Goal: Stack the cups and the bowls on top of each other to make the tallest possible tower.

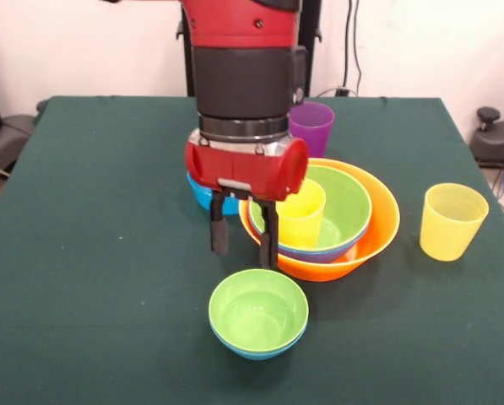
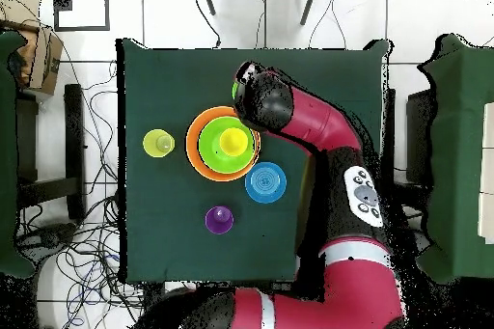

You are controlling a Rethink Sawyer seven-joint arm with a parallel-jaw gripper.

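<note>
The tower stands right of centre: the big orange bowl [image 1: 378, 232] holds the large blue bowl [image 1: 319, 251], the medium green bowl [image 1: 351, 202] and the opaque yellow cup [image 1: 305, 215]. In the overhead view the orange bowl [image 2: 197, 142] shows with the yellow cup [image 2: 233, 141] inside. My gripper [image 1: 245, 240] hangs open and empty. It is above the small green bowl [image 1: 257, 309], which is nested in a small blue bowl [image 1: 256, 348]. The other small blue bowl [image 1: 199, 192] sits behind the gripper. The purple cup [image 1: 312, 126] and the pale ribbed cup [image 1: 451, 221] stand alone.
In the overhead view the pale cup [image 2: 158, 143], the purple cup [image 2: 219, 219] and a small blue bowl [image 2: 265, 182] ring the tower. The arm [image 2: 309, 127] covers the gripper there. The green table cloth [image 1: 91, 253] ends at the edges on all sides.
</note>
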